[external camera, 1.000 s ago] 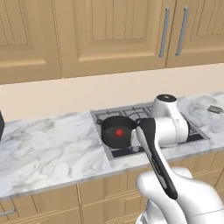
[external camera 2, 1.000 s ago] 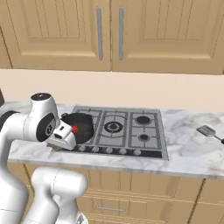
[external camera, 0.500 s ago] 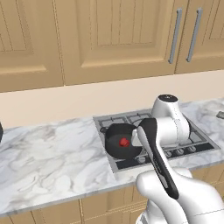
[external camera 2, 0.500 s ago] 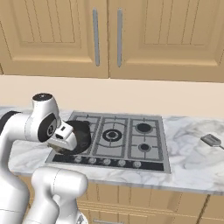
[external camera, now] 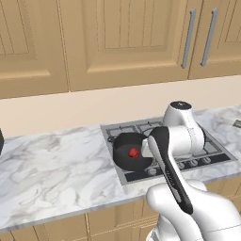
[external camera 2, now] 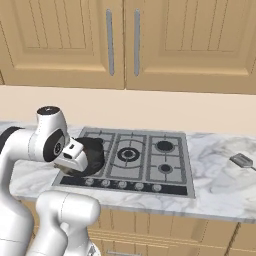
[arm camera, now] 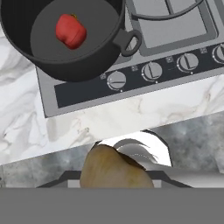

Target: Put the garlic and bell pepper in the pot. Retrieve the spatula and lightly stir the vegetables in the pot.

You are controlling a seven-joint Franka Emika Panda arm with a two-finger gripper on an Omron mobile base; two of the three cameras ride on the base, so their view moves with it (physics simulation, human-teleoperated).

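Note:
The dark pot [external camera: 123,151] stands on the stove's front left burner with the red bell pepper [external camera: 133,153] lying inside it. From the hand, the pot [arm camera: 78,65] and pepper [arm camera: 70,31] lie at the upper left. My gripper [arm camera: 114,177] hangs above the counter's front edge, shut on a tan lump, the garlic [arm camera: 113,168], which hides the fingertips. From the right base, the hand [external camera 2: 75,154] sits just in front of the pot [external camera 2: 96,152]. The spatula [external camera 2: 242,160] lies on the counter far right of the stove.
The gas stove [external camera 2: 145,160] has a row of knobs [arm camera: 151,70] along its front. Marble counter [external camera: 52,169] stretches left of it. Wooden wall cabinets [external camera: 122,37] hang above. A dark object [external camera: 1,141] sits at the far left edge.
The whole picture has shifted as the base moved, so the cabinets and stove sit differently in frame. The arm keeps its pose near the pot with the garlic still held.

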